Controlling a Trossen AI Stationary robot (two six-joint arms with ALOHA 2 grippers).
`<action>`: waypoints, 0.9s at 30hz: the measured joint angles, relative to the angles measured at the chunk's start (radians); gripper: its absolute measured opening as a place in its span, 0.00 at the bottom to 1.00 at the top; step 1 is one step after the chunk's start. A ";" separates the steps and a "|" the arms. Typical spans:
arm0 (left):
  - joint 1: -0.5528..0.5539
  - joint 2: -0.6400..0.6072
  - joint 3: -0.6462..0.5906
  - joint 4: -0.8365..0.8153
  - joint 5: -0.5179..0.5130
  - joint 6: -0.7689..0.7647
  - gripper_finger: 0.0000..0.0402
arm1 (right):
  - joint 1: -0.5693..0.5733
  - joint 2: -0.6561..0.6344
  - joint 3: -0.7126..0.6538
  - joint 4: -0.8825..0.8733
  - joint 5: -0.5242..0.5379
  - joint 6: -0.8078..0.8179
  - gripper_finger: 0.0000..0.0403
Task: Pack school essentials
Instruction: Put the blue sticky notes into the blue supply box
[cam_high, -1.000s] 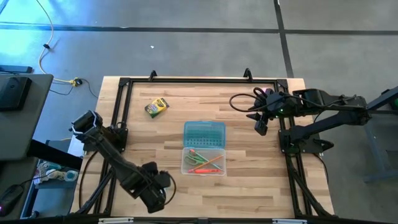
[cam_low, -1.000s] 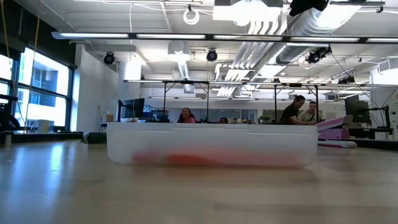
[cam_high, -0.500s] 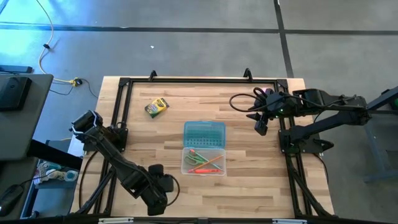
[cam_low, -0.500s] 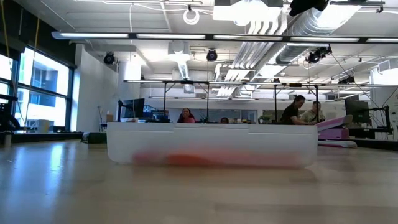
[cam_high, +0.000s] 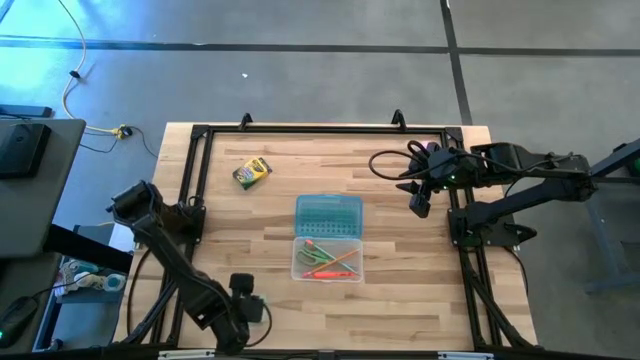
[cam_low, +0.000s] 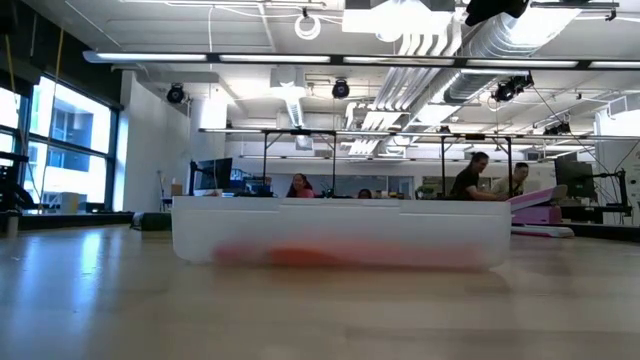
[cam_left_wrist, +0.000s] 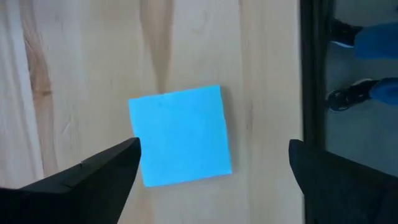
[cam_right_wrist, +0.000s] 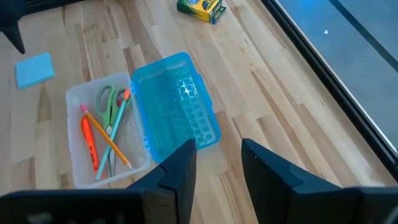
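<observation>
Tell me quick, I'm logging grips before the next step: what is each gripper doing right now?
Left gripper: open, empty, above the light-blue note pad.
Right gripper: holding nothing; fingers slightly apart, cannot tell open or shut.

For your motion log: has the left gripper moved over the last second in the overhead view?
Yes. The left gripper has slid toward the table's near edge, farther from the clear case.

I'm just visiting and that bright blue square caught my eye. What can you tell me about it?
The light-blue square note pad is a flat, plain paper-like pad lying on the wooden table near its front left edge. The open left gripper hovers over it, fingers either side, not visibly touching. It sits apart from the open clear case, outside it.
</observation>
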 joint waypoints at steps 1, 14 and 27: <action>-0.007 0.000 -0.016 0.014 -0.009 -0.002 0.98 | 0.000 0.000 0.000 0.000 0.000 0.000 0.29; -0.021 0.000 -0.168 0.175 -0.046 -0.054 1.00 | 0.000 0.000 0.000 0.000 0.000 0.000 0.29; 0.006 0.065 -0.179 0.230 -0.072 -0.093 1.00 | 0.000 0.000 0.000 0.000 0.000 0.000 0.29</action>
